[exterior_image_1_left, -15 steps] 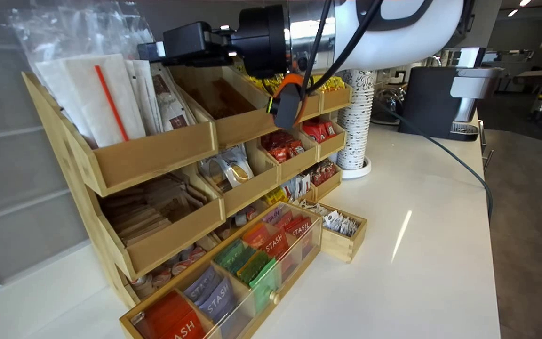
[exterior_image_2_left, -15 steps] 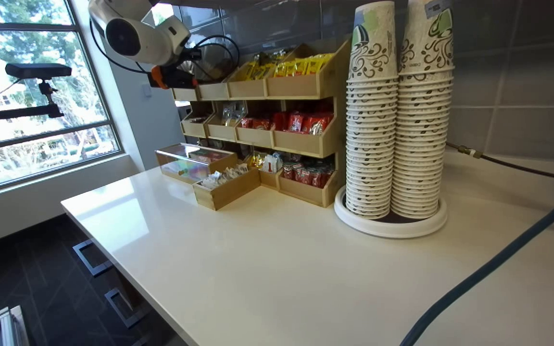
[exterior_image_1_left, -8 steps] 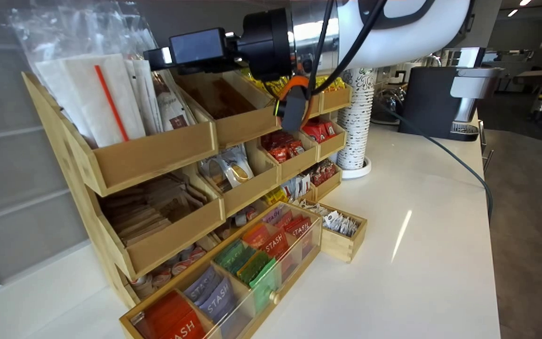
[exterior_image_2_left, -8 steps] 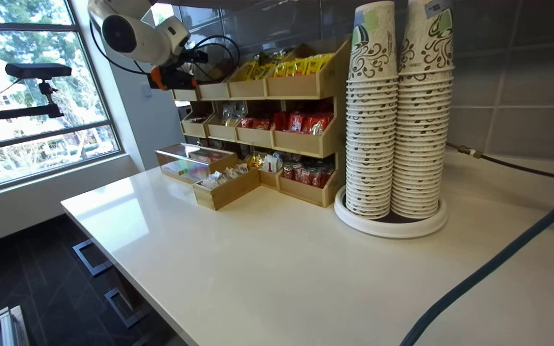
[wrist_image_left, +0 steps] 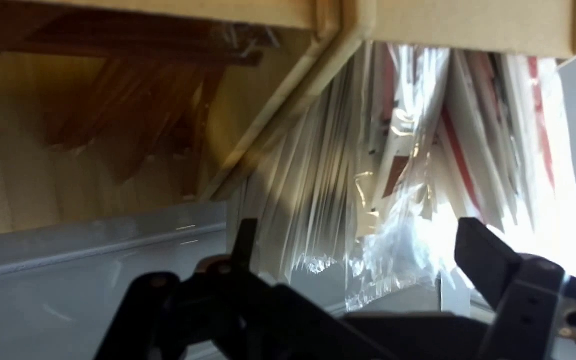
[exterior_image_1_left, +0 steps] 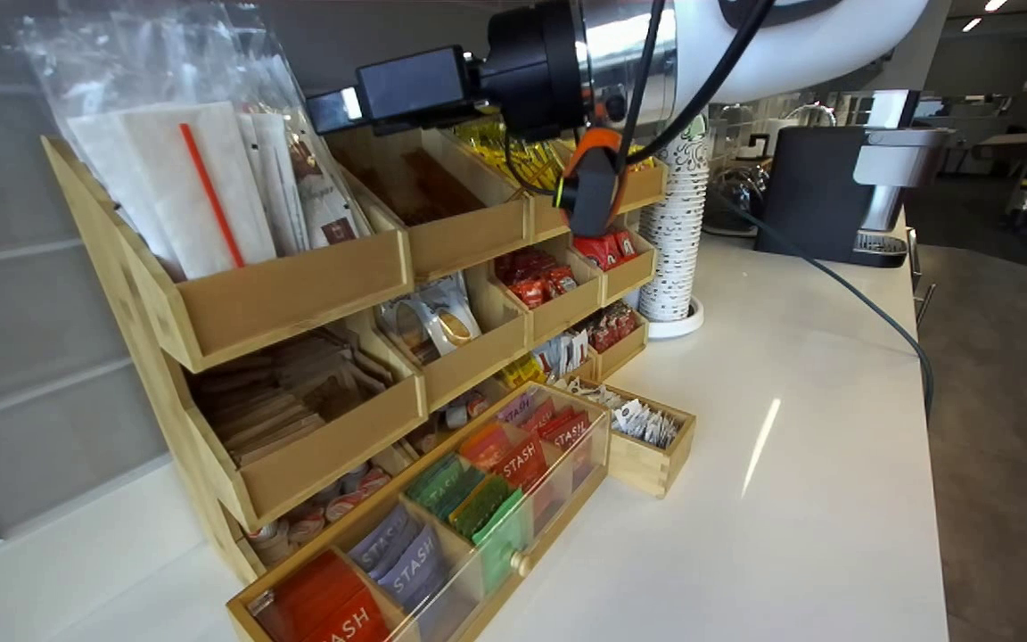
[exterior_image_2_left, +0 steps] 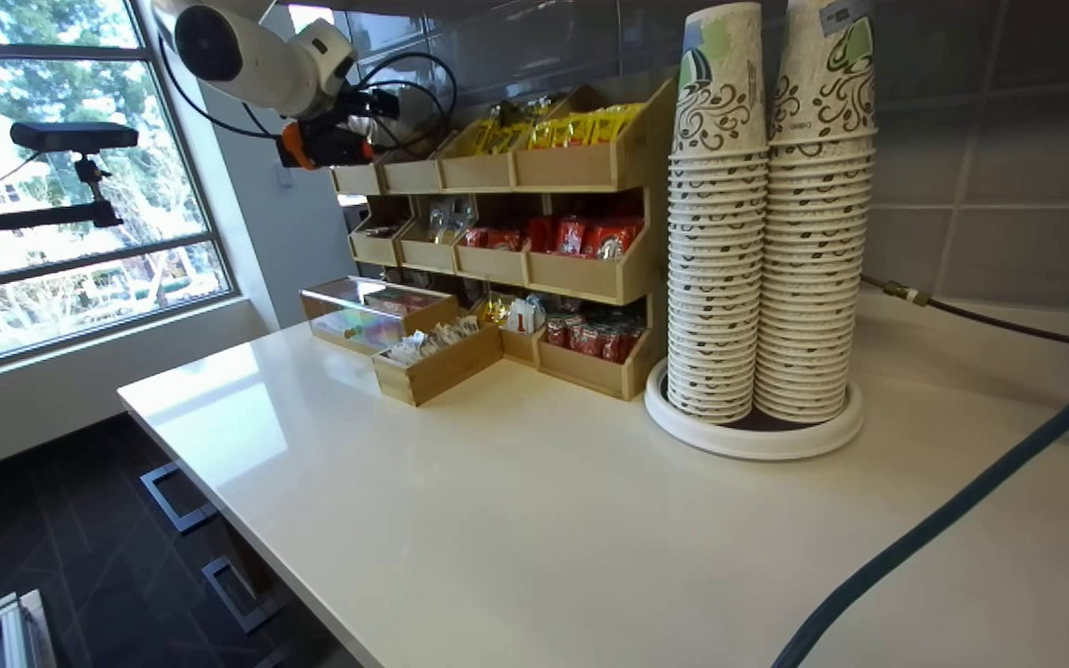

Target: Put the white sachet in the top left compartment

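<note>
The white sachet (exterior_image_1_left: 328,203), marked with dark red-brown patches, leans inside the top left compartment (exterior_image_1_left: 299,292), beside clear plastic bags holding white sheets. Its lower part is hidden by the slanted front board. In the wrist view, where the bins appear at the top, a red-brown patch of the sachet (wrist_image_left: 396,172) shows among shiny plastic. My gripper (wrist_image_left: 355,227) has its fingers spread wide, with nothing gripped; bags and sachet lie beyond the gap. In an exterior view the gripper (exterior_image_1_left: 332,109) is level with the bag tops, above and behind the sachet's upper end.
A bin with dark brown packets (exterior_image_1_left: 420,183) adjoins the compartment. Below stand lower tiers and a clear-lidded tea box (exterior_image_1_left: 478,526). A small wooden box of packets (exterior_image_1_left: 647,437) sits on the counter. Stacked cups (exterior_image_2_left: 715,278) stand at the rack's end.
The gripper has drawn back to the right in an exterior view, away from the plastic bags, and the arm has shifted with it. The sachet stays in the compartment.
</note>
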{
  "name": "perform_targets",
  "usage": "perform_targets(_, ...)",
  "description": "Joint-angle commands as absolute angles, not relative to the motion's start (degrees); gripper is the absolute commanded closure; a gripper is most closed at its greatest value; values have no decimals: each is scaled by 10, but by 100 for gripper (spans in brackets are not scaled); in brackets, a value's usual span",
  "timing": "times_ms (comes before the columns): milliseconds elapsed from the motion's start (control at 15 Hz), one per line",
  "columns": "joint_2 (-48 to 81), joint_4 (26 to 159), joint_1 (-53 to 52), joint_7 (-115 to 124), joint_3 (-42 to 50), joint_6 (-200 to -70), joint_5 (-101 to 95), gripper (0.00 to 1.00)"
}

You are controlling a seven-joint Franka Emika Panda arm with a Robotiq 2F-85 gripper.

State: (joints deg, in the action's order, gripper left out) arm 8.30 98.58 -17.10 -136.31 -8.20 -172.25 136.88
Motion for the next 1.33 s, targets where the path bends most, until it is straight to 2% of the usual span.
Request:
perform_targets(0, 41, 1030, -170, -1330, -96, -1767, 1315, 0)
perform_targets(800, -61, 1204, -170, -1090, -109, -1773, 1064, 0)
perform_targets(1267, -142, 1325, -131, -891, -112, -1702, 795, 0)
